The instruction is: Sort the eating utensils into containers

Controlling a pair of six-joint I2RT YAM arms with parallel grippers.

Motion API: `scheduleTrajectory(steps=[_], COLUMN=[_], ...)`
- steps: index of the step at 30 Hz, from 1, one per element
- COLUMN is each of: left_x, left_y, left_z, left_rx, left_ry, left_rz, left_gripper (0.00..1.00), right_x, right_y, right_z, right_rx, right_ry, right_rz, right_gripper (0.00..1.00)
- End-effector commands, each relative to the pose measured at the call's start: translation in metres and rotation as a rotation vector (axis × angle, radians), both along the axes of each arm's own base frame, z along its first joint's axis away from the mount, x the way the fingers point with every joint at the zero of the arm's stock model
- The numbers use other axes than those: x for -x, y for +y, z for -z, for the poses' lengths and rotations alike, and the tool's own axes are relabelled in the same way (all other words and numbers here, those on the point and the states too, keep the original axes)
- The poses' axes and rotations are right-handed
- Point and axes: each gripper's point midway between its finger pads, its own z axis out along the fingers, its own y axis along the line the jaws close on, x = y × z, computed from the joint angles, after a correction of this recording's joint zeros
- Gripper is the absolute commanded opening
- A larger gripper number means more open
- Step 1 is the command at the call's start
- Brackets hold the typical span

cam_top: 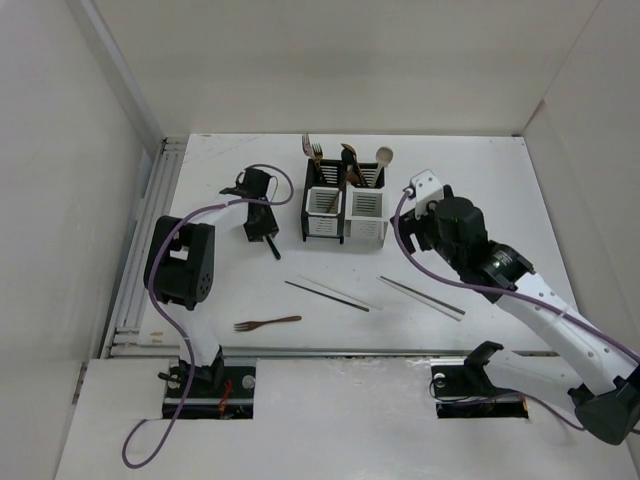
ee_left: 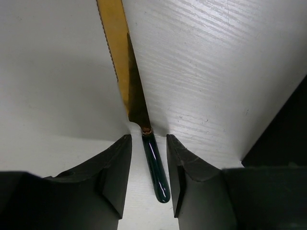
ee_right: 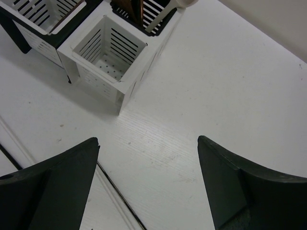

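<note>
L tool (ee_left: 148,138) apart astride knife (ee_left: 120,52) handle; R tool (ee_right: 147,140) wide apart nr containers (ee_right: 96,79)

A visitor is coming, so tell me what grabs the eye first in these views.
The twin caddies at the far middle of the table, bristling with utensils, draw the eye first. To their left, the open left gripper straddles a gold-bladed knife; chopsticks and a brown fork lie loose in front.
</note>
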Motion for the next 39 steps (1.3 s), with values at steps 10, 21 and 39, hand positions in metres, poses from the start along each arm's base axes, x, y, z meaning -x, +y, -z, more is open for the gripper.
scheduleTrajectory(steps=[10,21,39], left_x=[0.038,-0.107,-0.044], left_y=[0.018,0.024,-0.167], left_z=[0.040,-0.226,-0.247], left_rx=[-0.051,-0.139,0.218], left_ry=[0.210,-0.682,-1.134], left_rz=[0.005,0.254,0.904], left_gripper=[0.00,0.00,0.00], right_x=[-0.012,-0.028,-0.026], right_y=[0.002,0.010,0.002], right_z=[-0.038,-0.057,-0.064], right_rx=[-0.018,-0.050,-0.010], right_ry=[-0.087,-0.186,-0.231], right_rz=[0.023,0.032,0.030], right_gripper=[0.89,0.89,0.90])
